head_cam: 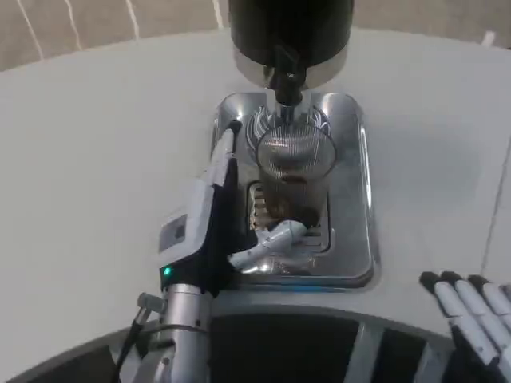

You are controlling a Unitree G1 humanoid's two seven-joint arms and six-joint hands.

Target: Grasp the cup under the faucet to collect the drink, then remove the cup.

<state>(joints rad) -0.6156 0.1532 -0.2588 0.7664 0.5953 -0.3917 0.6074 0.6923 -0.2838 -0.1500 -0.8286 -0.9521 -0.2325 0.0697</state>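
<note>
Cup [292,171] upright beneath the faucet [285,84], mouth up.
Left hand [215,231] was open beside it; right hand [473,307], well aside, lay released.

Ribbed clear cup [292,163], glossy chrome drip tray [358,171], matt white table [96,159], glossy black dispenser [291,28]

No legible text or labels.

The left hand [209,227], at centre-left of the frame, has a white back with black sides, a small green light near the wrist, and white fingers [267,243]. Below it, at the lower left, runs a ribbed silver forearm [180,327] with a thin dark cable beside it. At the lower right, the right hand [475,315] shows white fingers with black tips.
</note>
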